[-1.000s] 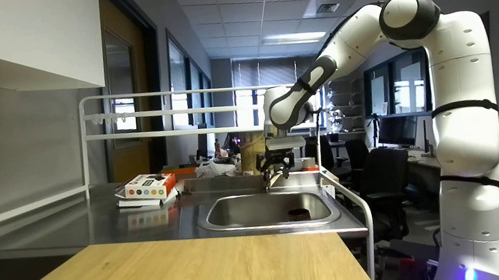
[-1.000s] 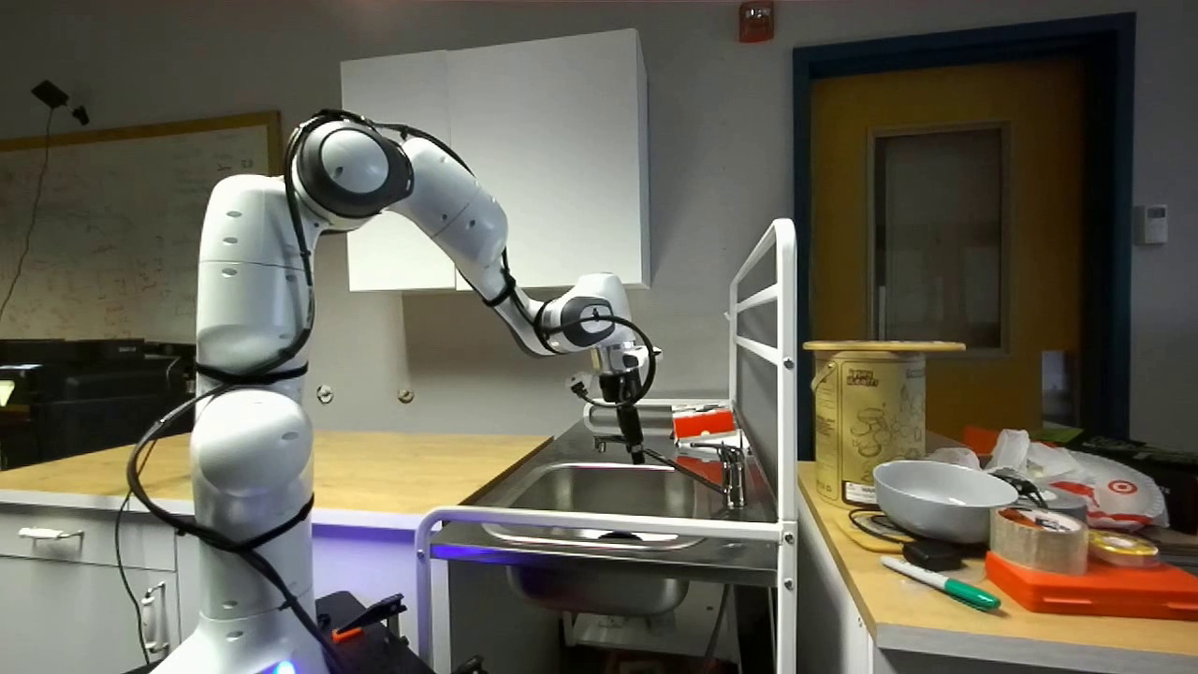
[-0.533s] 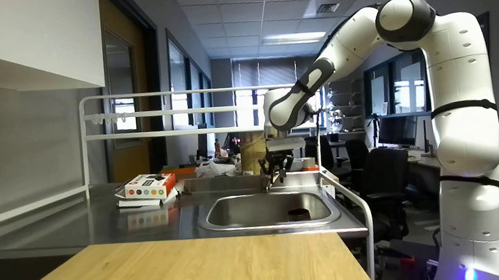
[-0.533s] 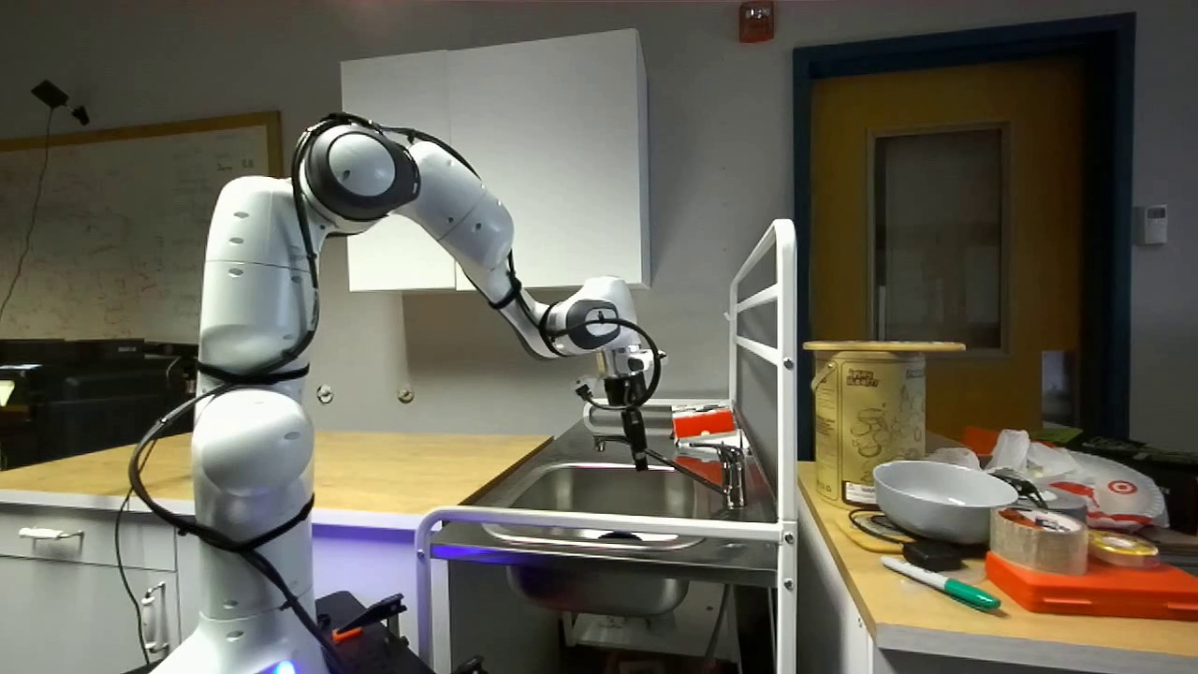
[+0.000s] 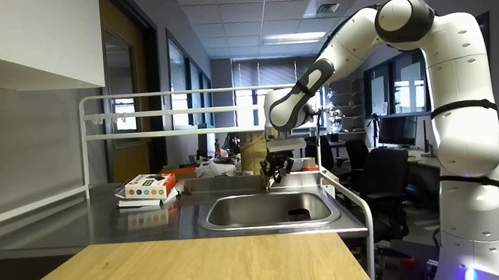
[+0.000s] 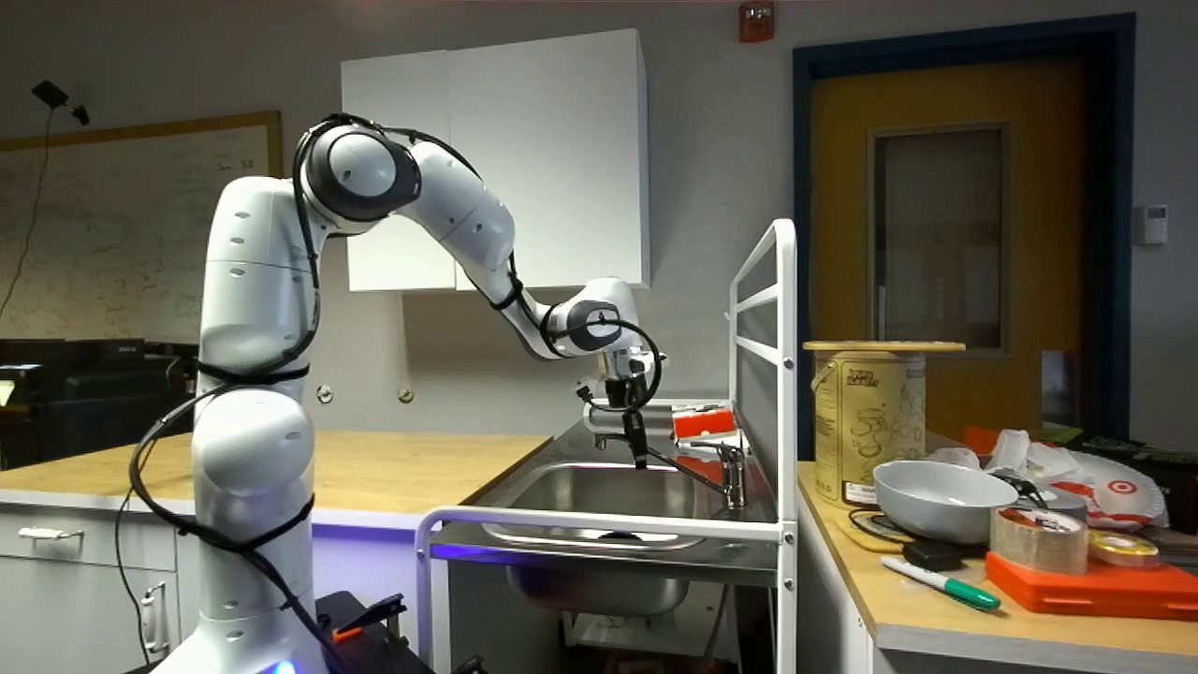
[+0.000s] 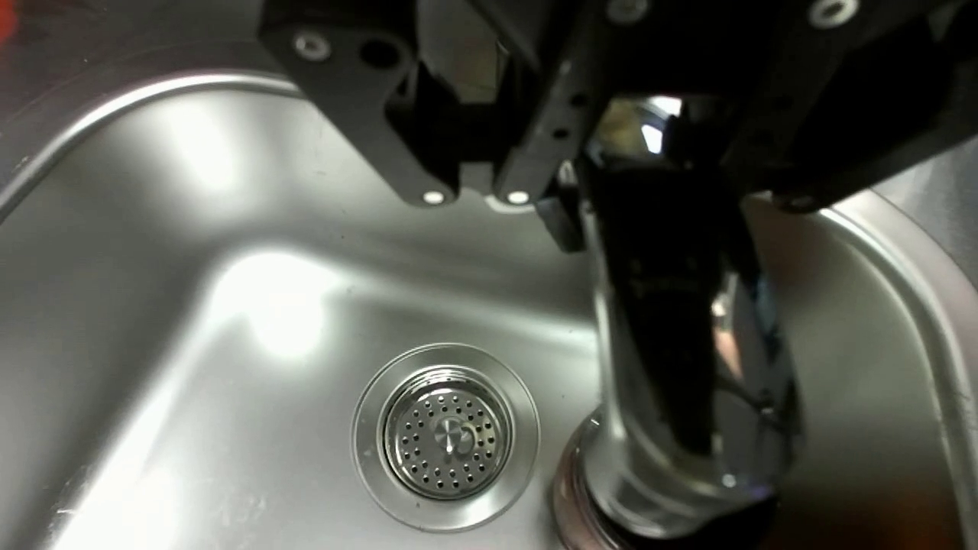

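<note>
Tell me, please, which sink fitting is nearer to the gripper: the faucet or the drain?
The faucet: its chrome spout reaches right up to the gripper; the drain lies below.

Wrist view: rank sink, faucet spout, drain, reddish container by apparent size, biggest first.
1. Sink, even cut off by the frame
2. Faucet spout, nearer the camera than the drain
3. Drain
Unranked: reddish container, partly hidden behind the spout and cropped at the bottom edge.

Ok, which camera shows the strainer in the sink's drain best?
The wrist view: it looks down into the sink, so the whole drain strainer shows, with its little holes. Neither exterior view shows it: both look across the sink from too low.
</note>
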Robot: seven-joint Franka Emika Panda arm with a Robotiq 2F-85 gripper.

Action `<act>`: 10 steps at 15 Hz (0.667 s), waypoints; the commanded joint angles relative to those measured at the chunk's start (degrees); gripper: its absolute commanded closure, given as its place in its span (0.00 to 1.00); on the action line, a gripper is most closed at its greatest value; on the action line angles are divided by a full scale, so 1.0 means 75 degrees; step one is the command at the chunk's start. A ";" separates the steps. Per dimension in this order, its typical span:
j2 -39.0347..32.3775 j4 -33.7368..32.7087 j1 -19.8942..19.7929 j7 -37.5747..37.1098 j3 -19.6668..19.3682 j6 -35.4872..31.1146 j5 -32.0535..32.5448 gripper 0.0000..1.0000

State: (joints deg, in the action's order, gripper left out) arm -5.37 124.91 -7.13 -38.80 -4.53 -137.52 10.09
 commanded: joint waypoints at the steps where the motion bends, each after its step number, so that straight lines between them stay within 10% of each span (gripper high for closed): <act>1: -0.0032 -0.0163 0.0100 0.0201 -0.0171 0.0175 -0.0240 0.97; 10: 0.0014 -0.0007 0.0013 0.0327 -0.0328 0.0220 -0.0375 0.97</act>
State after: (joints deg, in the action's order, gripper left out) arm -5.47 125.01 -7.07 -38.24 -5.49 -136.42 8.65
